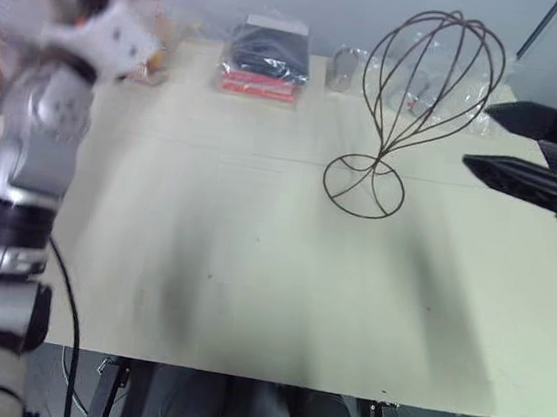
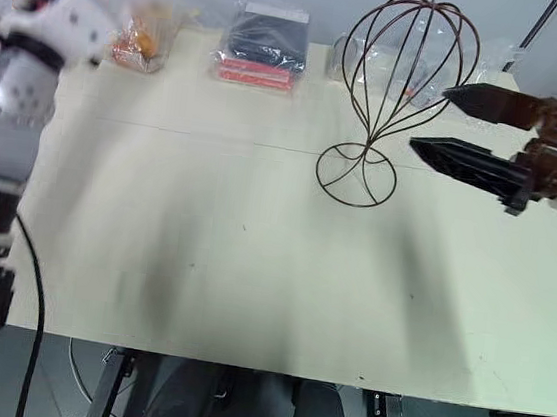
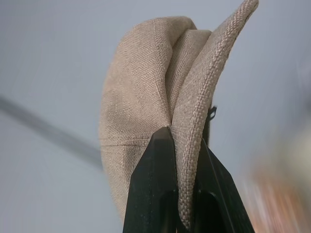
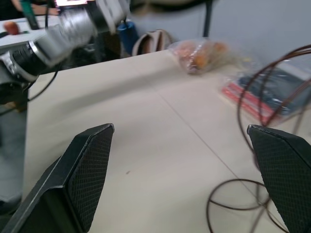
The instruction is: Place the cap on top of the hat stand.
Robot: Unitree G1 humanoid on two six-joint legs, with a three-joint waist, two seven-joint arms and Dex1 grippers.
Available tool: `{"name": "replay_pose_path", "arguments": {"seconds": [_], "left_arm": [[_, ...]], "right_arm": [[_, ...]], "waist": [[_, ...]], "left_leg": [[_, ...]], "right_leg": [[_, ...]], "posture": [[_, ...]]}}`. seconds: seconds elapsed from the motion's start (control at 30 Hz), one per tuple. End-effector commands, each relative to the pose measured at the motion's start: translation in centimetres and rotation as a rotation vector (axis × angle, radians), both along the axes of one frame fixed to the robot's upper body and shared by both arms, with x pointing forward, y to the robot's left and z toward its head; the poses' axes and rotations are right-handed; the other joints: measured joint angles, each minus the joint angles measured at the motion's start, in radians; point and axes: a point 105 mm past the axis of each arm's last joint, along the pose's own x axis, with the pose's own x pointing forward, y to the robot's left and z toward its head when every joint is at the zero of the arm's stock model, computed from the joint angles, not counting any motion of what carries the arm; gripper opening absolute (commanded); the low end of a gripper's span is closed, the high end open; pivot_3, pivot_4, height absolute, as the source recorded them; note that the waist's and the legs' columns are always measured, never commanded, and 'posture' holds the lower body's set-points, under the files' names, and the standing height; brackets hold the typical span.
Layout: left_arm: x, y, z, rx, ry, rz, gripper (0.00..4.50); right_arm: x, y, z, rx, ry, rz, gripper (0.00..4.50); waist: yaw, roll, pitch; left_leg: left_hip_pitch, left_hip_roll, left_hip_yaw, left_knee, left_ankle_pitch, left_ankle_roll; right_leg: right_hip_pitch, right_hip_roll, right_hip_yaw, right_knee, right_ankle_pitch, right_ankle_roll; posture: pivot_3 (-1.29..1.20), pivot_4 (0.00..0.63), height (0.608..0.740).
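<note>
The robot is in the carrying step: the cap (image 3: 146, 97) is pinched by its brim in the left gripper (image 3: 182, 194), whose two black fingers are squeezed tight on the cloth. In the head views the cap is showing as a tan blur at the upper left of the frame, high above the table (image 1: 252, 266). The hat stand (image 1: 410, 113) is standing upright at the upper right of the frame, bare on top, so the cap is well apart from it.

The right gripper (image 1: 512, 145) is waiting just beside the stand at the right edge, its jaws spread wide and holding nothing.

I think the next move is asking the left arm to bring the cap across and above the round wire top, then lower it so the crown is sitting over the cage.

The table is pale and flat. At its far edge are lying a dark packet on red books (image 1: 266, 61) and a bag of orange things (image 2: 137, 39). Behind is a plain grey wall
</note>
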Motion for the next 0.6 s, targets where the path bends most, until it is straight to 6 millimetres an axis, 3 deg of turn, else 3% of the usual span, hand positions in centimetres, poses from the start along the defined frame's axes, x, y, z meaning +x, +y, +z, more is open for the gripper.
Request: {"name": "replay_pose_path", "arguments": {"seconds": [0.03, 0.1, 0.27, 0.6], "left_arm": [[-1.6, -6.6, 1.0, 0.121, -0.061, -0.245, 0.03], [-2.2, -9.8, 0.9, 0.175, -0.072, -0.366, 0.03], [-3.2, -15.4, -1.0, 0.306, -0.099, -0.552, 0.03], [-4.0, -19.4, -3.5, 0.454, -0.165, -0.665, 0.03]], "right_arm": [[-1.2, -0.7, 1.2, -0.012, -0.07, -0.039, 4.5], [-1.6, -0.8, 1.2, -0.011, -0.074, -0.047, 4.5], [-2.2, -0.5, 0.8, 0.001, -0.072, -0.054, 4.5], [-2.8, 0.3, -0.4, 0.036, -0.046, -0.068, 4.5]], "waist": [[-0.003, 0.0, 0.0], [-0.003, 0.001, 0.0], [-0.013, 0.001, 0.0], [-0.025, 0.001, 0.0]], "left_leg": [[0.0, 0.0, 0.001, 0.001, 0.0, 0.001], [0.0, 0.0, 0.001, 0.003, 0.0, 0.001], [0.001, 0.004, 0.0, 0.007, 0.0, 0.001], [0.001, 0.004, -0.001, 0.009, 0.0, 0.001]], "right_leg": [[0.0, 0.0, 0.001, 0.0, 0.0, 0.0], [0.0, 0.002, 0.001, 0.001, 0.0, 0.001], [0.0, 0.007, 0.002, 0.004, 0.001, 0.003], [0.001, 0.007, 0.002, 0.006, 0.001, 0.003]], "posture": [[0.0, 0.15, 0.74], [0.0, 0.15, 0.74], [0.0, 0.15, 0.74], [0.0, 0.15, 0.74]]}}
